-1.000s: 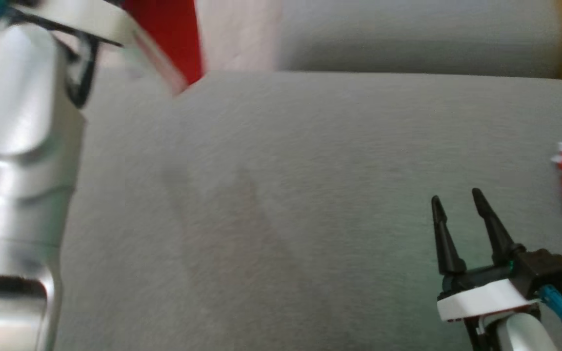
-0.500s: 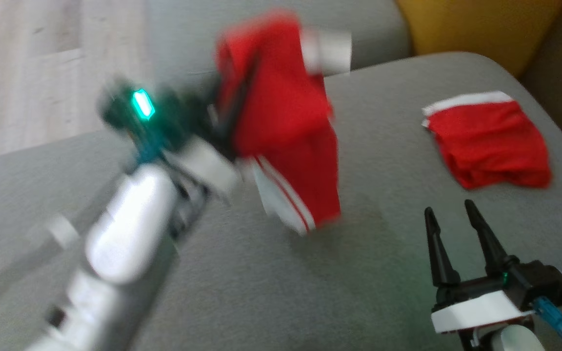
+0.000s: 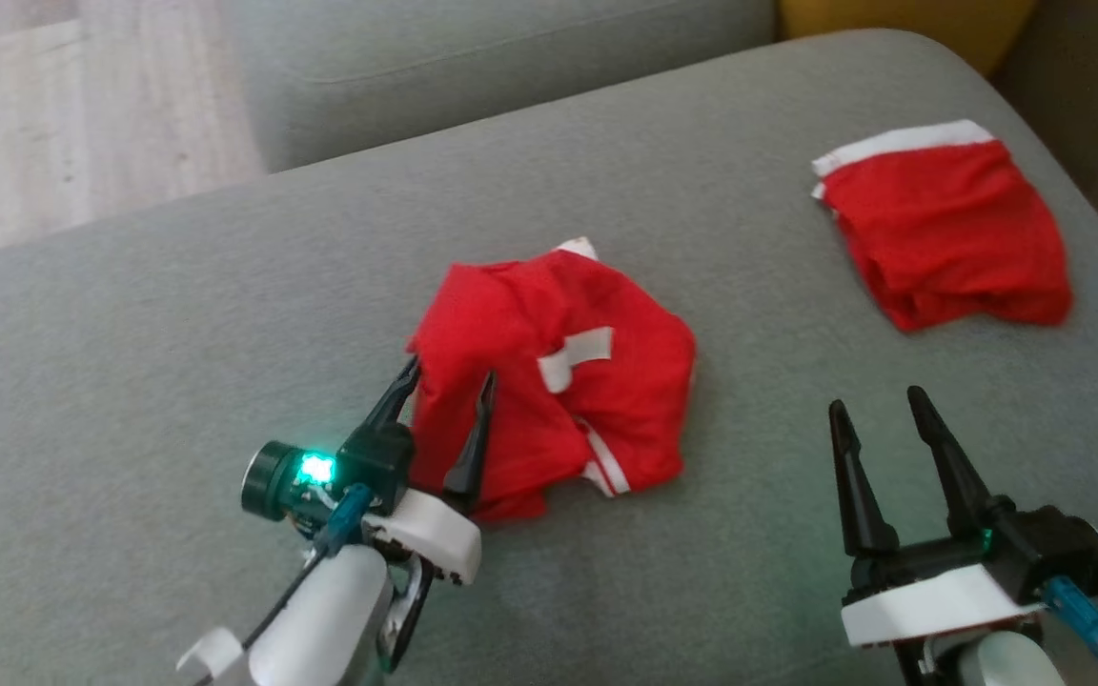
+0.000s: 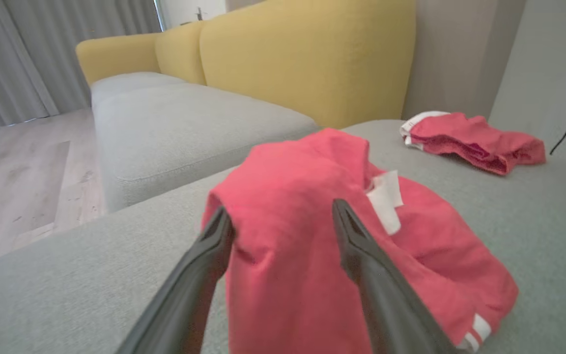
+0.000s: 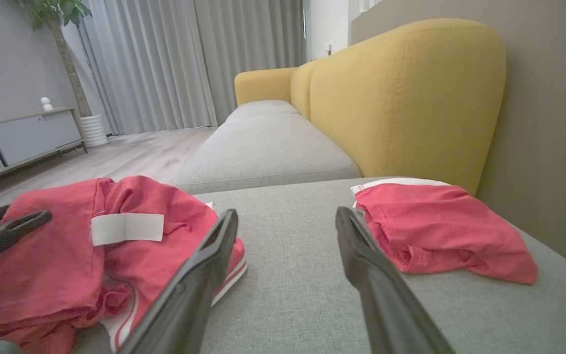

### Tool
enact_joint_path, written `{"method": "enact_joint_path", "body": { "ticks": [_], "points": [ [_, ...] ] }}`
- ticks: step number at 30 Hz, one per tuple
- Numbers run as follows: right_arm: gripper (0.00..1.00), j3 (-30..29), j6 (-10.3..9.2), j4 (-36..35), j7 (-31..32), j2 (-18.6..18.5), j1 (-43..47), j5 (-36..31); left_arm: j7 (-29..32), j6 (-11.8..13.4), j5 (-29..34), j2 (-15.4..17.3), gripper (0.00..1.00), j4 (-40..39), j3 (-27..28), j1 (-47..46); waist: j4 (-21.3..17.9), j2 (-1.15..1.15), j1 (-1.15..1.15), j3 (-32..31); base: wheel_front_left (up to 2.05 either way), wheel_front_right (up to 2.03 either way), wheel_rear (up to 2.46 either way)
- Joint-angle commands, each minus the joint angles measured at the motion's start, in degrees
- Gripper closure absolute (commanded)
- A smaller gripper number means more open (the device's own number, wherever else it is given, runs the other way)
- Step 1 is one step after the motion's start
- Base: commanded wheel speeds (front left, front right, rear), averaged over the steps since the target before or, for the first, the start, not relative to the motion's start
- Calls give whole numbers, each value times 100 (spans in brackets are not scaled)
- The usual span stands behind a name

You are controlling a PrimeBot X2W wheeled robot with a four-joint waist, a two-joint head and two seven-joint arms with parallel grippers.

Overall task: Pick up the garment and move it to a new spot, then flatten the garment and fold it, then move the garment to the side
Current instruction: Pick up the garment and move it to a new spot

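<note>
- Black-fingered left gripper point(image 3: 449, 374) was open, fingers spread w/ a raised ridge of the red garment point(image 3: 520, 314) btwn them; nothing pinched, though cloth touched the inner face of the left-hand finger in the left wrist view
- Its wrist carried a lit green lamp point(image 3: 317, 468), at the head view's lower left
- Garment lay crumpled in a heap near the middle of the grey sofa cushion point(image 3: 177, 314), resting on the fabric, not lifted; a white label point(image 3: 576, 357) showed on top & white stripes point(image 3: 606, 472) ran along the edge nearest the robot
- Right gripper point(image 3: 874, 400) was also open, fingers apart w/ nothing btwn them, low over bare cushion at lower right, well apart from the heap; whether it touched the cushion, can't tell
- Beyond the right gripper, toward the cushion's far right corner, a 2nd red garment point(image 3: 945, 224) w/ a white band point(image 3: 902, 143) lay folded, separate from the heap
- Right wrist view had the heap on its left & the folded piece on its right, the fingers pointing at the gap btwn
- Further out: yellow sofa back point(image 5: 401, 98) behind the cushion, a 2nd grey seat point(image 5: 263, 147), pale wood floor point(image 3: 34, 124), grey curtains point(image 5: 165, 59)
</note>
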Motion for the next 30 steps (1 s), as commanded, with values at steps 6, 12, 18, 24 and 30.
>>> {"method": "enact_joint_path", "body": {
  "ticks": [6,12,18,24,30],
  "points": [
    [0,-204,-5,-185,-21,-9,0,184,-70,379,19,116,0,-994,735,877,611,0,-1,-378,0,0,0],
    [0,-474,-5,-192,-21,-9,83,148,-71,531,-31,83,0,-2281,1447,1916,1310,0,-1,-616,0,0,0],
    [0,-515,-5,-174,-21,-9,268,-27,-71,476,436,79,0,-3418,1949,2671,1733,0,-1,-864,0,0,0],
    [0,-616,-5,-103,-21,-9,853,-49,-72,201,664,10,0,-3906,2101,3456,1828,0,-1,-1205,0,0,0],
    [0,-473,-5,-182,-21,-8,1129,-18,-72,66,850,-43,0,-3908,2274,3796,1737,0,-1,-1291,0,0,0]
  ]
}}
